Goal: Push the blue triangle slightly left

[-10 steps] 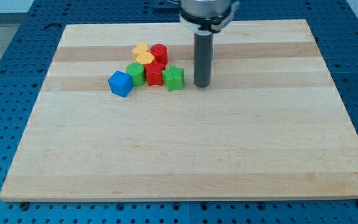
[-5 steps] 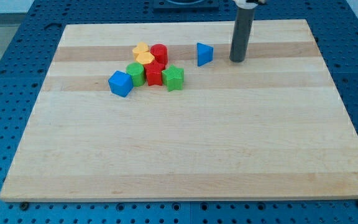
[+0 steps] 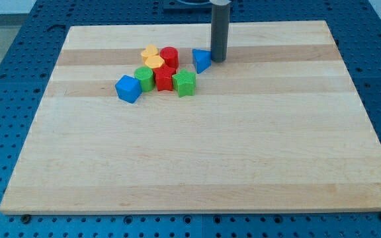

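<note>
Tool first: my tip (image 3: 217, 60) rests on the surface (image 3: 197, 152), pressed against the right side of the blue triangle (image 3: 200, 60). As a bare rod it grasps nothing. Left of the blue triangle sits a cluster: a red cylinder (image 3: 169, 57), a yellow block (image 3: 153, 57), a red block (image 3: 164, 78), a green cylinder (image 3: 144, 79), a green star-like block (image 3: 184, 82) and, farthest left, a blue cube (image 3: 128, 88).

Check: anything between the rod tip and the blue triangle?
Nothing. In the camera view my tip sits right against the blue triangle on its right side, with no visible gap or block between.
</note>
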Robot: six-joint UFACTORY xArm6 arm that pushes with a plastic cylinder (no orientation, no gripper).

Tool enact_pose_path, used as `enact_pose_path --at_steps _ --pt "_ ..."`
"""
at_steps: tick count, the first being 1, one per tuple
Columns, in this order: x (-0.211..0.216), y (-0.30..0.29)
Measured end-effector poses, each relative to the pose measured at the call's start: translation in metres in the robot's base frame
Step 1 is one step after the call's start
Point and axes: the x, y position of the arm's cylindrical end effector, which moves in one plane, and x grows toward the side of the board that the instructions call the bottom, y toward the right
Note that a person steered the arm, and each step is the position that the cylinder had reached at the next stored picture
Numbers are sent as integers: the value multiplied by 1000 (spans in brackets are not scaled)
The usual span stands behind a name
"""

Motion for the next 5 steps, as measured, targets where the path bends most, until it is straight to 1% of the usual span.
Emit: enact_pose_path --at_steps 1,2,3,5 --pt "26 2" --pt "44 2" --pt "40 2" --pt "5 -6"
